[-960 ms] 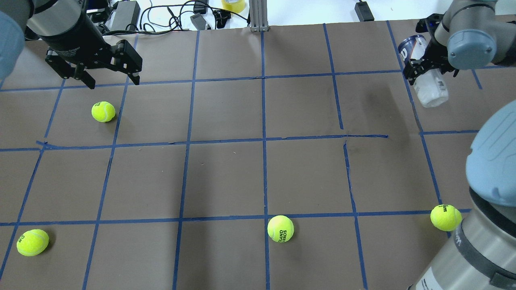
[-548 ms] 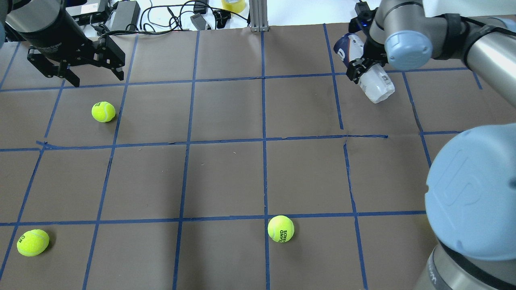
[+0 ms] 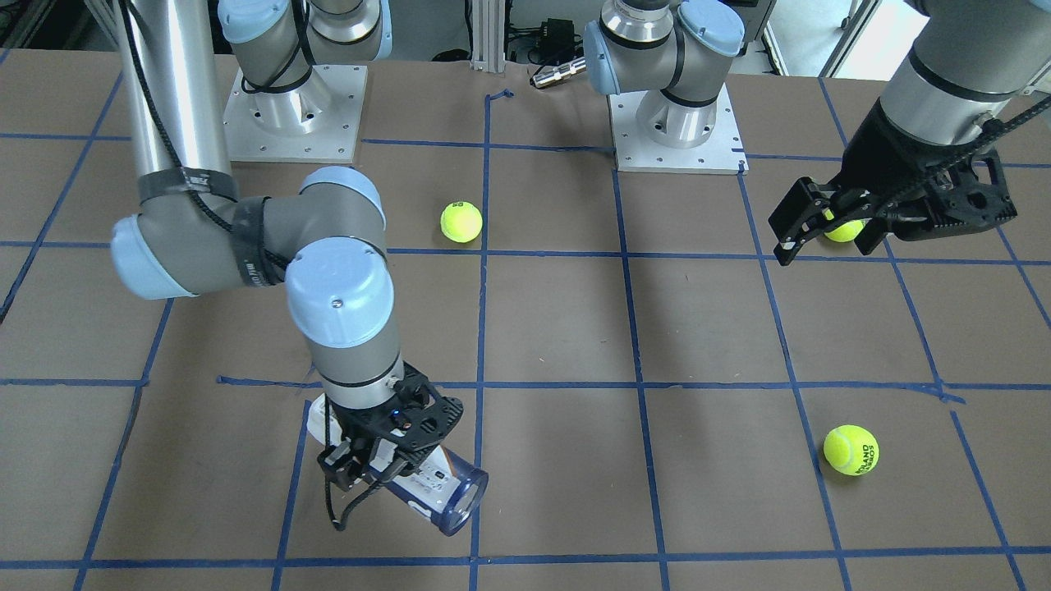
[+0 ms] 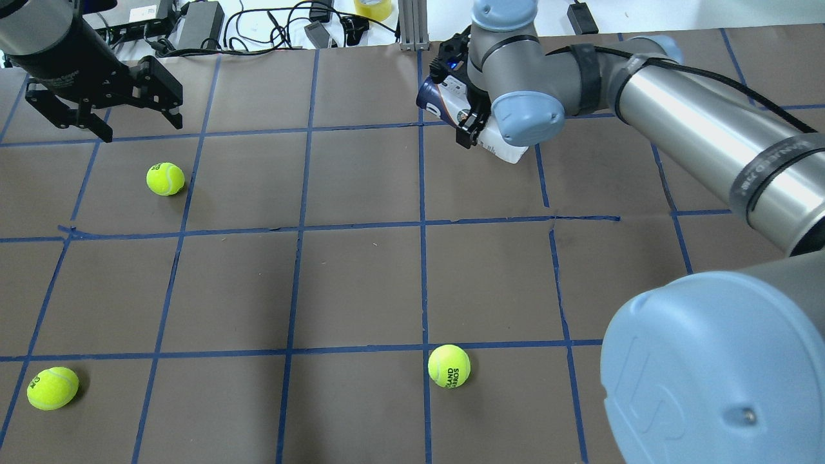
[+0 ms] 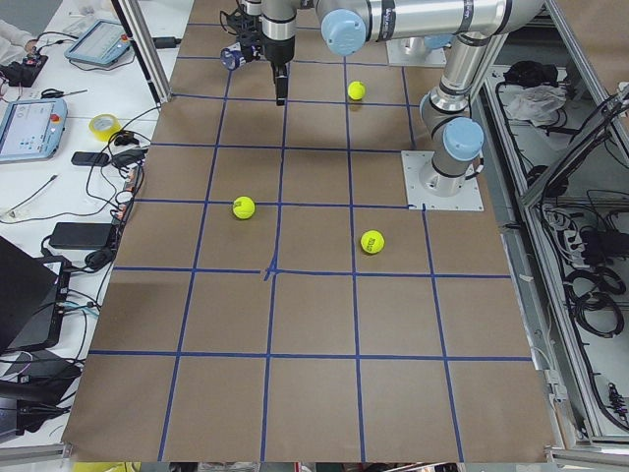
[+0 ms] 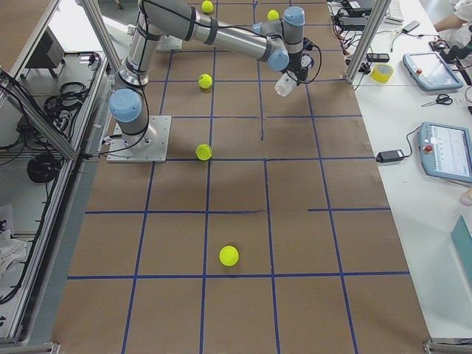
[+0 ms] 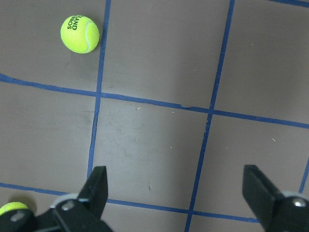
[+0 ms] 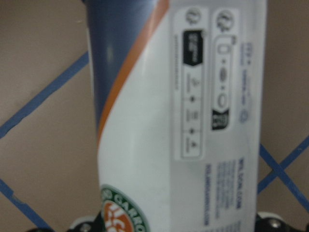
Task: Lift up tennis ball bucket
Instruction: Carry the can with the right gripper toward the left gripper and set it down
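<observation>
The right gripper (image 3: 361, 474) was clamped across the middle of the bucket (image 3: 443, 492), one finger on either side of the tube. The bucket lay tilted, close to level, with its navy end toward the far edge of the table (image 4: 361, 277) and its white end back toward the robot. In the right side view it hung above the brown surface, seemingly clear of it. From overhead it sat at the far middle of the table, beside a crossing of blue tape lines (image 4: 361, 127). The right wrist camera was filled by the white and navy label (image 8: 193, 121), slightly blurred. The left gripper (image 4: 138, 125) hovered over the far left part of the table, its fingers (image 7: 99, 186) spread wide with nothing between them. Three balls showed from overhead: a ball (image 4: 166, 178) just below the left gripper, a second ball (image 4: 53, 388) at the near left, and a third ball (image 4: 449, 366) at the near middle, all well apart from the bucket.
</observation>
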You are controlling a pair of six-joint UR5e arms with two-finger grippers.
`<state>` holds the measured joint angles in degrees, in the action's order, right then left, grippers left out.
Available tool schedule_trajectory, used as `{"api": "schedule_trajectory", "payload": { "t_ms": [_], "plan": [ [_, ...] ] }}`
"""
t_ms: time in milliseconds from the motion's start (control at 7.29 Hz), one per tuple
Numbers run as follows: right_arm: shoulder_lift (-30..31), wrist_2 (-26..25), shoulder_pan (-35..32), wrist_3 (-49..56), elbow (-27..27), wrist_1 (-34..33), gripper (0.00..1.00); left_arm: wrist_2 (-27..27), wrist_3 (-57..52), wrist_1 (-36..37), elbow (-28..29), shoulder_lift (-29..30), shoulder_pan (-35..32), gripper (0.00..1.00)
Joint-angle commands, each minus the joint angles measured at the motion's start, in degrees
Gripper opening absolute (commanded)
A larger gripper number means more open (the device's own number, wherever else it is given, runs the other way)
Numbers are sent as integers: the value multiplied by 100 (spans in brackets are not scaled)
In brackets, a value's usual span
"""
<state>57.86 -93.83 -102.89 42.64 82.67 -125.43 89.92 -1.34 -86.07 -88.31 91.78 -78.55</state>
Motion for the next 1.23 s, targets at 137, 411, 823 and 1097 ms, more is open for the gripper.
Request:
{"api": "schedule_trajectory", "payload": {
  "t_ms": [137, 411, 823, 1097],
  "plan": [
    [-397, -57, -591, 1936, -276, -270, 74, 104, -7, -6, -178, -82, 6, 100],
    [-460, 66, -714, 2371, -356, -533, 74, 78, -216, 29, -160, 32, 58, 100],
    [-889, 295, -943, 3374, -611, -913, 73, 78, -367, 143, -99, 59, 94, 100],
    [-1162, 339, -1100, 2912, -664, -1053, 78, 69, -569, 135, -99, 59, 94, 100]
  ]
}}
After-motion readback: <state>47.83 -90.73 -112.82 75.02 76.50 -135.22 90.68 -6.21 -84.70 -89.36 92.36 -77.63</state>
